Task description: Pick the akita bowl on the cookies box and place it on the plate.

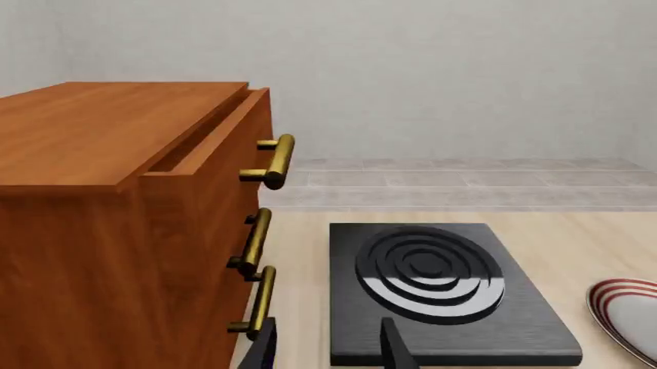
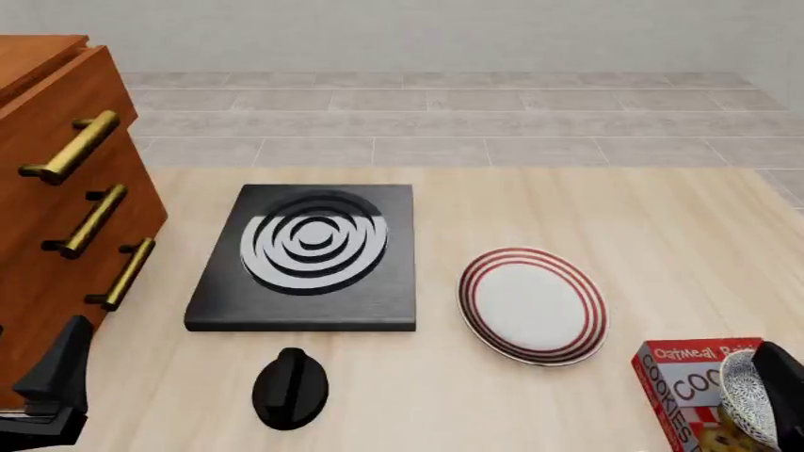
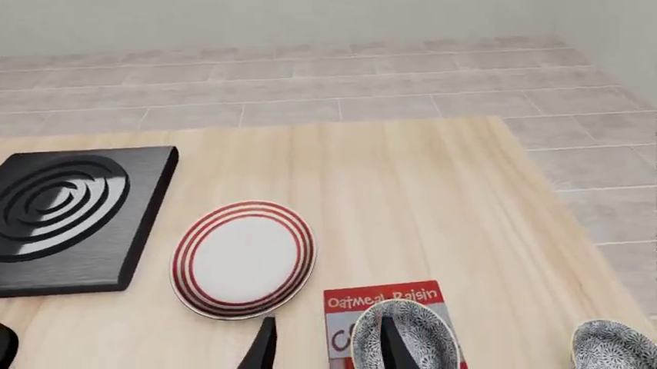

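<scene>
Looking along the left gripper, its parted fingers hold nothing, facing the stove beside the wooden drawers. From the front, the akita bowl sits on the cookies box, near the plate. The right wrist view shows the right gripper spread open at the bowl's rim, not clamped.

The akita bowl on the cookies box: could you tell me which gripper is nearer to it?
Right. The right gripper is at the akita bowl on the cookies box; the left gripper is across the table by the drawers.
</scene>
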